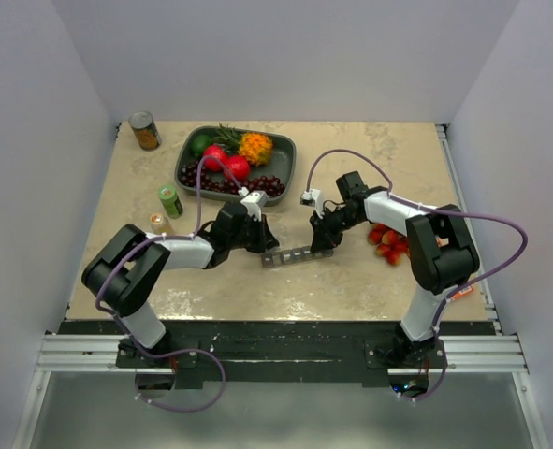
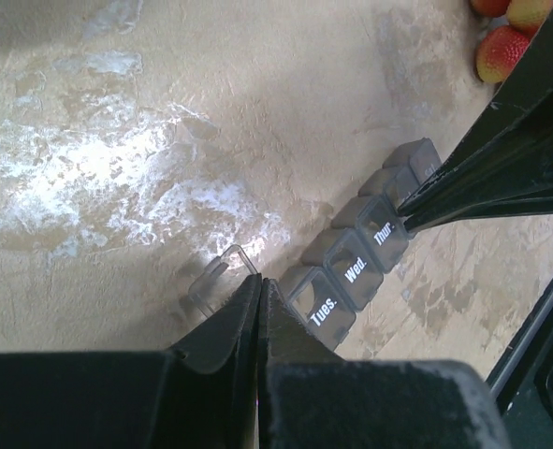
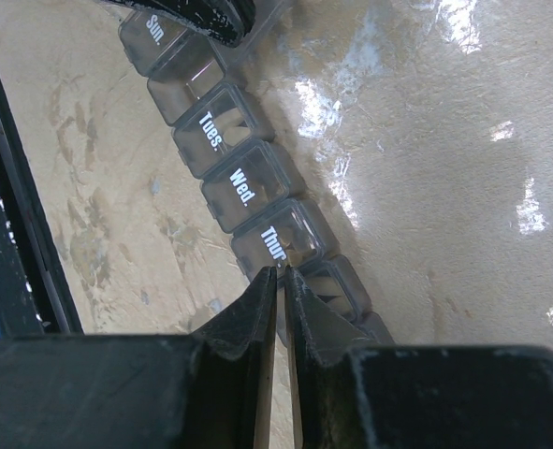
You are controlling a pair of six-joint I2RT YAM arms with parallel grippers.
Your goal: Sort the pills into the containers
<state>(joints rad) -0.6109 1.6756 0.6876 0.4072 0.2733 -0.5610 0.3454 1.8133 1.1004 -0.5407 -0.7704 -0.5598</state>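
Note:
The containers are a grey pill strip (image 1: pixel 290 254) lying mid-table, with lids marked Sun., Tues., Wed. and Thur. (image 3: pixel 243 192). My left gripper (image 1: pixel 262 241) is shut, its tips (image 2: pixel 260 279) down at the strip's left end beside the Tues. lid (image 2: pixel 325 304). A clear lid (image 2: pixel 215 276) stands open there. My right gripper (image 1: pixel 324 239) is shut to a thin slit, its tips (image 3: pixel 281 271) on the near edge of the strip at the Thur. lid (image 3: pixel 276 245). It also shows as black fingers (image 2: pixel 487 178) in the left wrist view. No loose pills show.
A dark fruit tray (image 1: pixel 285 154) with grapes and fruit stands at the back. A tin can (image 1: pixel 145 130) stands at the back left, with a green can (image 1: pixel 170 201) and a small jar (image 1: pixel 157 223) on the left. Strawberries (image 1: pixel 388 241) lie right of the strip.

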